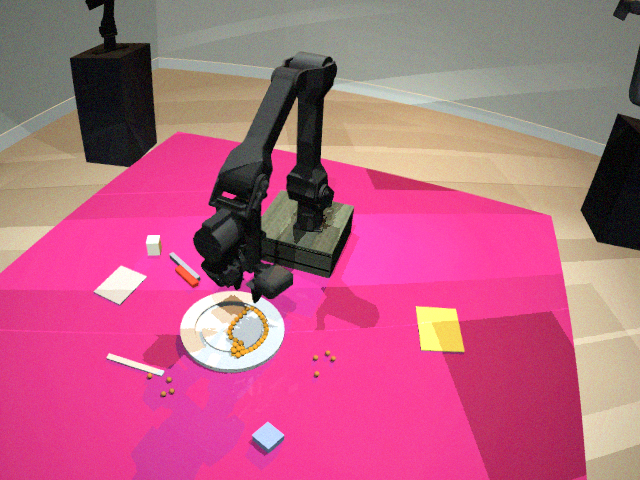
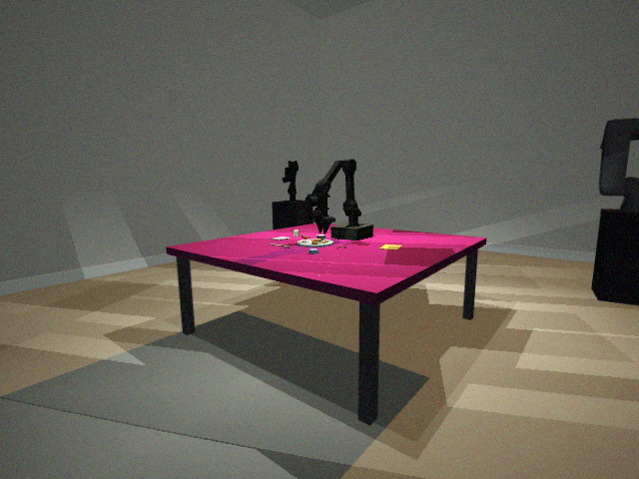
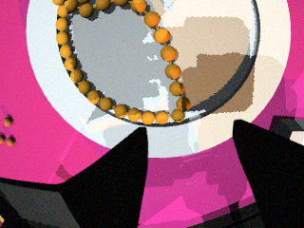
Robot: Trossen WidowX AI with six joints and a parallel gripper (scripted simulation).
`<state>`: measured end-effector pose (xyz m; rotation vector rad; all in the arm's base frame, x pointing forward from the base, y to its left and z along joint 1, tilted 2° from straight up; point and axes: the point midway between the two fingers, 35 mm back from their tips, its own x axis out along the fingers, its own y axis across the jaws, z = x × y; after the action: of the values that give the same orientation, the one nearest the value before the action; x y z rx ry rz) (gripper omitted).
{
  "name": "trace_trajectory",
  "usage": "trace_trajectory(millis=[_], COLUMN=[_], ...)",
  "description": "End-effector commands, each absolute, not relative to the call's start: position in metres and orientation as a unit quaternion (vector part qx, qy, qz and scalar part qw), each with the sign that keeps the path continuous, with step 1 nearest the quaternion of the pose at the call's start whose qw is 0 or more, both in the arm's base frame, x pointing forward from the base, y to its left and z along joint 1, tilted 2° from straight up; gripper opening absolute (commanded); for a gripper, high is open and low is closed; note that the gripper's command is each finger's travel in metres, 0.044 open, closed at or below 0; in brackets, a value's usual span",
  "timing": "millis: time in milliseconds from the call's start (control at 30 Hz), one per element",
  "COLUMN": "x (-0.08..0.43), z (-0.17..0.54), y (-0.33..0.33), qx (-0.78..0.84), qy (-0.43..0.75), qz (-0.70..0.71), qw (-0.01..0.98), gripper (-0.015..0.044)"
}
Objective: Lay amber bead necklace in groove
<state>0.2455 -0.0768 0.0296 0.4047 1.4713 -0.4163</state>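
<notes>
The round white bead board [image 1: 193,346] [image 3: 40,62] lies on the pink table. The amber bead necklace [image 1: 267,329] [image 3: 168,53] lies on it as a closed loop. One side of the loop follows the groove; the other side cuts across the middle of the board, inside the groove. Several beads bunch together at the loop's end farthest from the gripper. My gripper [image 1: 246,292] [image 2: 322,233] [image 3: 190,131] is open and empty, above the board's edge on the arm's side. In the wrist view the nearest beads are just beyond the fingertips, not between them.
Several loose amber beads [image 1: 327,353] lie beside the board, with more beside a white stick [image 1: 135,364]. A red and grey knife [image 1: 186,275], white cube [image 1: 153,245], white card [image 1: 120,284], blue block [image 1: 267,436] and yellow note [image 1: 428,338] lie around. The arm's base box [image 1: 299,259] stands behind.
</notes>
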Motion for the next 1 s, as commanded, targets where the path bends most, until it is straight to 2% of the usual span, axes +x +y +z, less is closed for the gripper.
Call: trace_trajectory(millis=[0,967], x=[0.247,0.248], z=[0.028,-0.008], y=[-0.077,-0.078], qx=[0.177,0.177], qy=[0.662,0.662], qz=[-0.181,-0.181], qw=[0.706,0.706], gripper=[0.0120,0.0120])
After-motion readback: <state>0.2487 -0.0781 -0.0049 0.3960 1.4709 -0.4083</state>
